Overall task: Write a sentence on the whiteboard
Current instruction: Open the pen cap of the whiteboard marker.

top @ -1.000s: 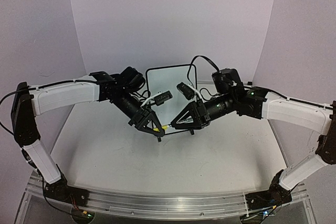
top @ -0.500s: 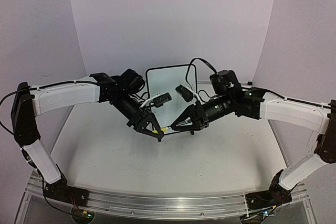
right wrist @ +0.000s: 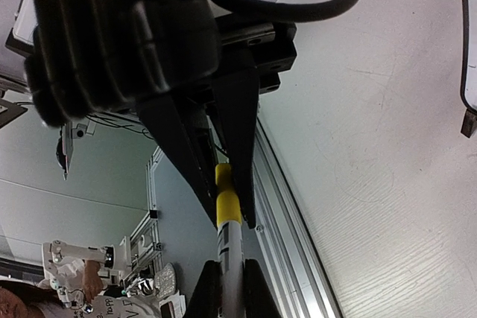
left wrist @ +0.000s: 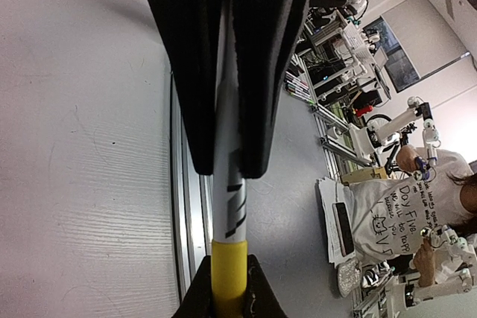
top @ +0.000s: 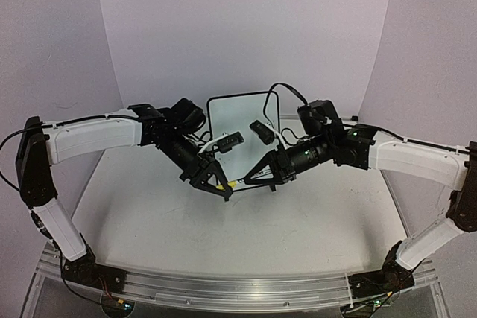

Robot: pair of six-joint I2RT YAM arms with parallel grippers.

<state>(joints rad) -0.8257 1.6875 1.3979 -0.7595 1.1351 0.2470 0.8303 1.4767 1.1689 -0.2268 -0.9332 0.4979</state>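
The whiteboard [top: 240, 113] stands upright at the 12 o'clock side of the counter [top: 223, 243], facing the arms. Just in front of it, at its 6 o'clock, both jaws meet tip to tip on one marker [left wrist: 226, 202]. The marker runs roughly 9 to 3 o'clock between them. The left jaws are closed on its yellow cap [left wrist: 229, 262]. The right jaws are clamped on the white barrel.

The whiteboard [top: 242, 113] stands upright at the far middle of the bench [top: 246, 236]. Just on its near side, the left end effector [top: 223, 186] reaches in from the left and the right end effector [top: 248, 178] from the right. The marker [top: 233, 182] bridges them, one end in each.
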